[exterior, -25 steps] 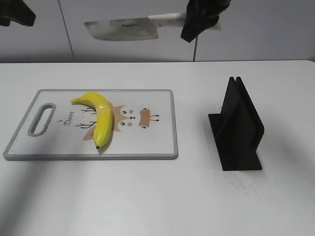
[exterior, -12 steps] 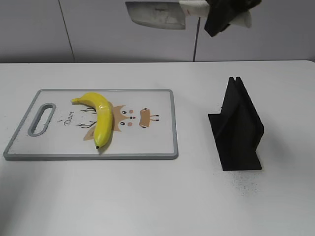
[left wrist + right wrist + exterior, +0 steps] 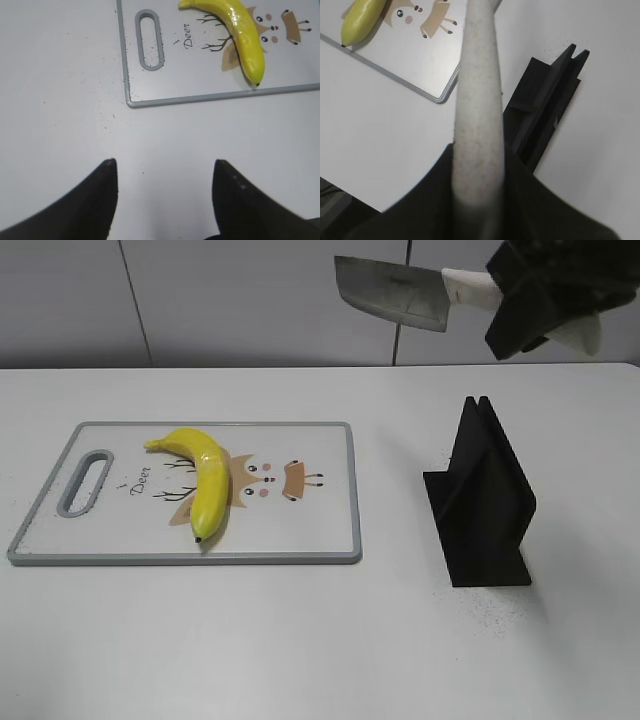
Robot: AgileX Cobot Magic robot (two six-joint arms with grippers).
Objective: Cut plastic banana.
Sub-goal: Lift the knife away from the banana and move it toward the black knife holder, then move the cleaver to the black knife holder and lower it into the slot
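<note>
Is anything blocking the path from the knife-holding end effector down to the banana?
Nothing visible does. The right end effector holds the knife high above the table; the plastic banana lies uncovered on the cutting board. The black stand sits aside.

**A:** What are you looking at down there?

**B:** You've got a white tabletop, plain and matte. Two things sit directly on it.

**A:** Which two?

**B:** On your left, a white board with a grey rim, lying flat, its handle slot at the far left end. A cartoon deer and the word "Deer" are printed on it. On your right, well apart from the board, a black stand sits upright on a flat base, with a narrow slot along its top.

**A:** Anything else on the surface?

**B:** Fine dark specks. You'll see them scattered in front of the stand and, in the left wrist view, beside the board's handle end.
</note>
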